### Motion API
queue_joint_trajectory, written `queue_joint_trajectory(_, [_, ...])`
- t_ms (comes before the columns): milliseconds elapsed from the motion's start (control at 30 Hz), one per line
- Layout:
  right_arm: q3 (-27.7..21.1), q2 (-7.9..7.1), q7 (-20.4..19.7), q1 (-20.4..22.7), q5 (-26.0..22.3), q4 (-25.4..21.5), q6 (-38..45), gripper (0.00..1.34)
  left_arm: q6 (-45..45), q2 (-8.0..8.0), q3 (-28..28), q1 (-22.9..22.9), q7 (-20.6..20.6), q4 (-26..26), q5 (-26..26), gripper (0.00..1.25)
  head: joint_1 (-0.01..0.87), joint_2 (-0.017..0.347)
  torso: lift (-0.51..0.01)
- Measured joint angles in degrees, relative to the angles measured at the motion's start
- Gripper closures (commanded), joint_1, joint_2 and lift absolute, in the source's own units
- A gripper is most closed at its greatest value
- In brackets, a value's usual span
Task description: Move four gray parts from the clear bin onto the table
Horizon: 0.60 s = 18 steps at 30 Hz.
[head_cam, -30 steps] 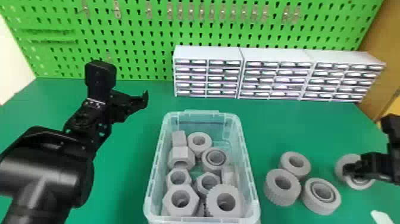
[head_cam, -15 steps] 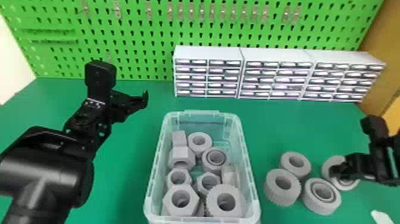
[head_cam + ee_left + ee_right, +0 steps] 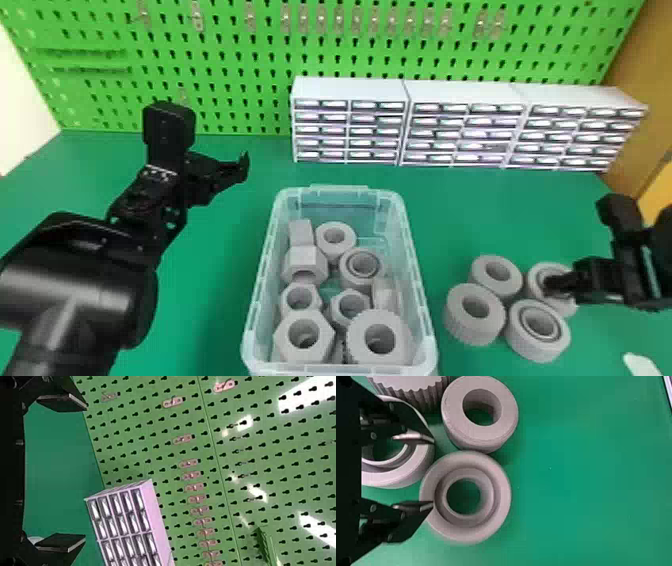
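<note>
The clear bin [image 3: 420, 295] sits on the green desk [image 3: 215, 295] at the lower centre of the head view, with several gray parts inside: hex nuts [image 3: 304, 336], rings and a coarse-edged wheel [image 3: 380, 337] in its near right corner.

Four more gray parts rest on the desk right of the bin, at the lower right of the frame: a plain ring [image 3: 495, 275], a ribbed ring [image 3: 474, 312], a ring with an inner collar [image 3: 539, 327] and, at the right hand [image 3: 560, 284], a second collared ring [image 3: 534, 280]. In the right wrist view, that hand [image 3: 433, 473] is open, its fingers apart; the tip of one overlaps the second collared ring's rim, but I cannot tell whether they touch.

The left hand [image 3: 239, 171] is at the left of the head view, above the desk, open and empty, its two fingers wide apart in its own wrist view.

At the back stand three white drawer units [image 3: 350, 90], upper centre to upper right, before a green pegboard [image 3: 240, 75].
</note>
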Motion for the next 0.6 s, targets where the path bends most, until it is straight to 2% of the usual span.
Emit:
queue_joint_trajectory(500, [0.27, 0.28, -0.01, 0.01, -0.80, -0.06, 0.00, 0.52, 0.00, 0.00, 0.11, 0.12, 0.00, 0.00, 0.00, 0.12, 0.686, 0.026, -0.050])
queue_joint_trajectory(600, [0.20, 0.62, -0.02, 0.11, -0.43, -1.22, 0.00, 0.52, 0.00, 0.00, 0.22, 0.18, 0.00, 0.00, 0.00, 0.12, 0.686, 0.026, -0.050])
